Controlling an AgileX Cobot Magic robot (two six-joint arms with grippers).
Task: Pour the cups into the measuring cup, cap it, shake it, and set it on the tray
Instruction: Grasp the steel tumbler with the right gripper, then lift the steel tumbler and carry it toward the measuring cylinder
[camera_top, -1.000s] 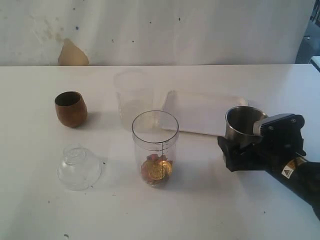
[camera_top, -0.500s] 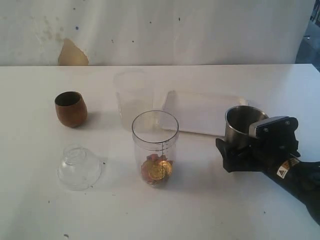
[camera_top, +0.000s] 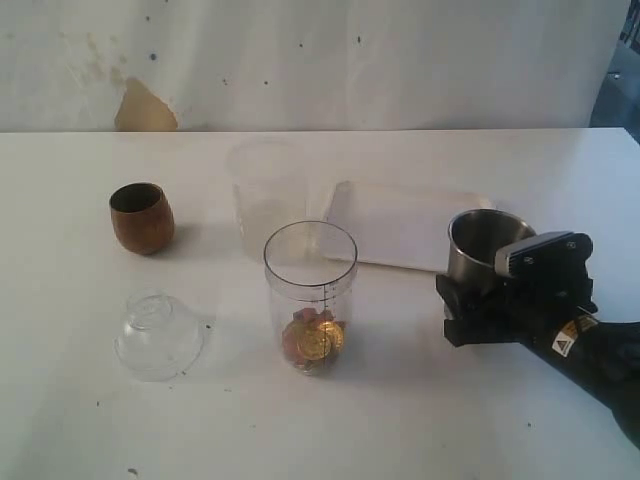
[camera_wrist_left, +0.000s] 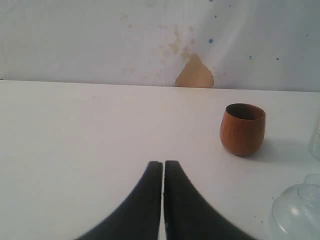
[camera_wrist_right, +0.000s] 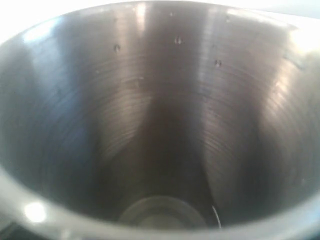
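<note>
Tumbler (camera_wrist_right: 160, 125) interior fills right wrist view; tray (camera_top: 400, 225) exterior-only

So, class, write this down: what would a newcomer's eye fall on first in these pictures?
The clear measuring cup at mid-table draws the eye first, with gold and pink pieces in its bottom. Next comes the steel tumbler on the right, with the black right end effector around it. The brown wooden cup stands out at the left.
</note>
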